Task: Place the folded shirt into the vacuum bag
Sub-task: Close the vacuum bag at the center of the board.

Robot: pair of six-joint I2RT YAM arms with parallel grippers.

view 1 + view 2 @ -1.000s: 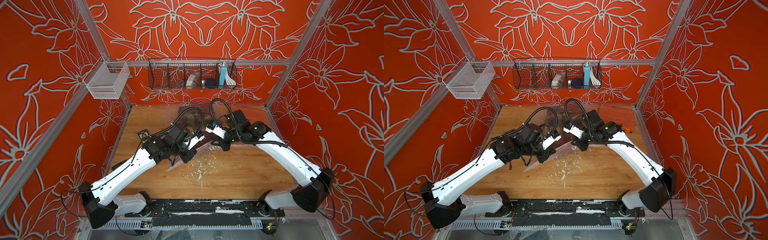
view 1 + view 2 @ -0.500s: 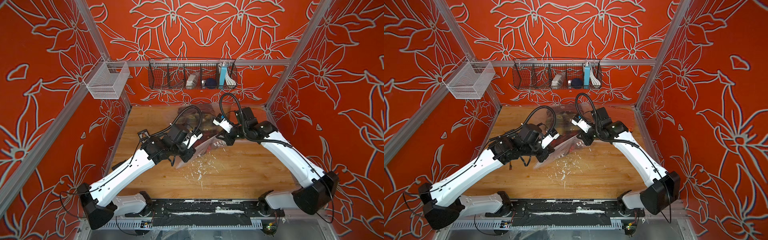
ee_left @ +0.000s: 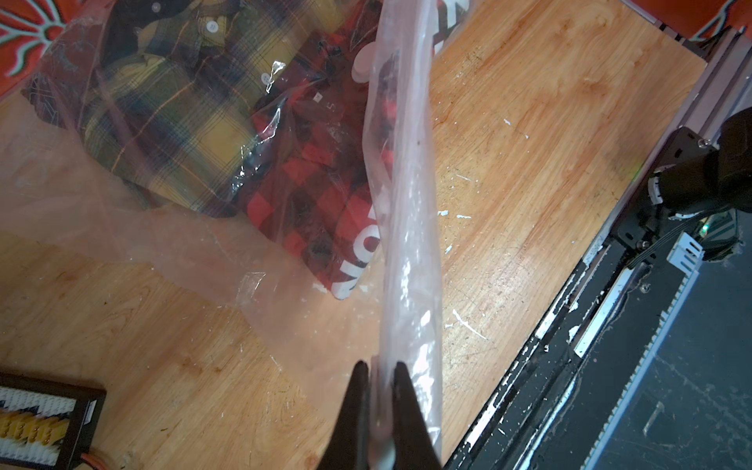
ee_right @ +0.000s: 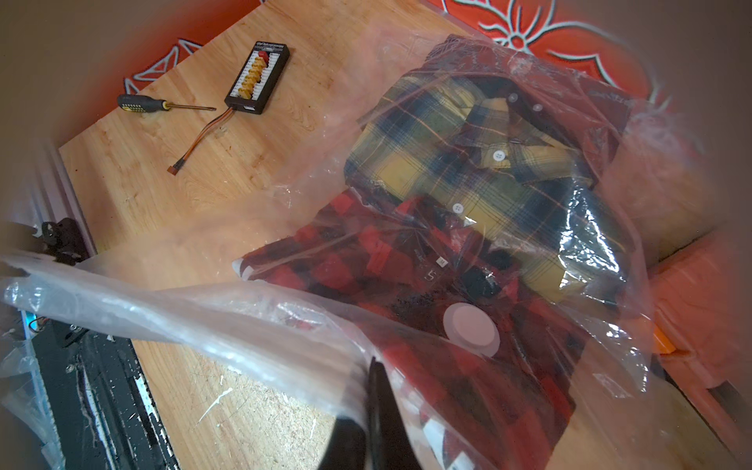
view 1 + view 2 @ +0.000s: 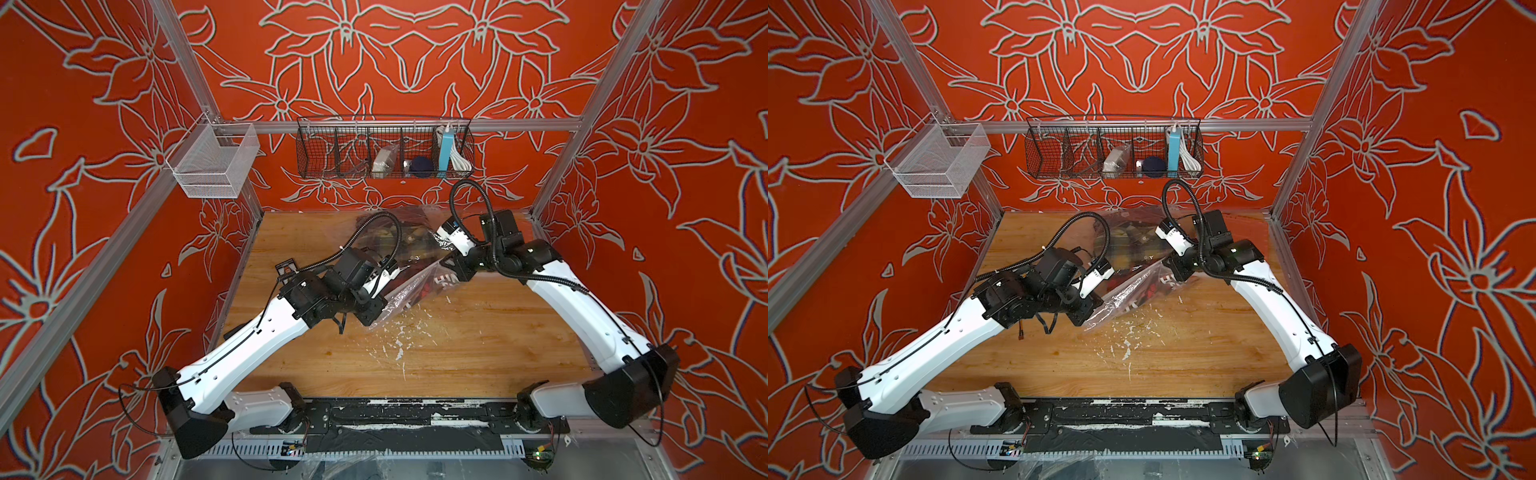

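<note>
Starting on the left: the left claw point(image 3: 380, 368) is pinched tight on one end of the mouth edge of the vacuum bag point(image 5: 399, 291). A thin strip of plastic is squeezed between its fingers, so it's definitely holding the bag and nothing else. From there the edge point(image 3: 409, 228) runs up off the tabletop point(image 5: 457, 353) as a taut, crinkly band toward the other arm. Under that raised flap is the folded shirt point(image 3: 309, 191), the red-and-black check one. As far as I can tell it's already inside the plastic, lying flat just in from the mouth, with the bag's white lettering across its near end. A yellow plaid shirt point(image 3: 171, 110) lies deeper in, right up against it and partly overlapped. The white valve disc point(image 4: 472, 330) sits on the top layer over the red shirt. Over on the right, the right claw point(image 4: 368, 378) is clamped on the other end of that same edge, so the mouth is stretched between the two arms. My read is that the putting-in part is basically done and we're at the settle-and-tidy stage. The next move probably calls for both arms to lower that edge together, evenly, keeping it flat so the shirt doesn't creep back toward the opening or bunch up.
</note>
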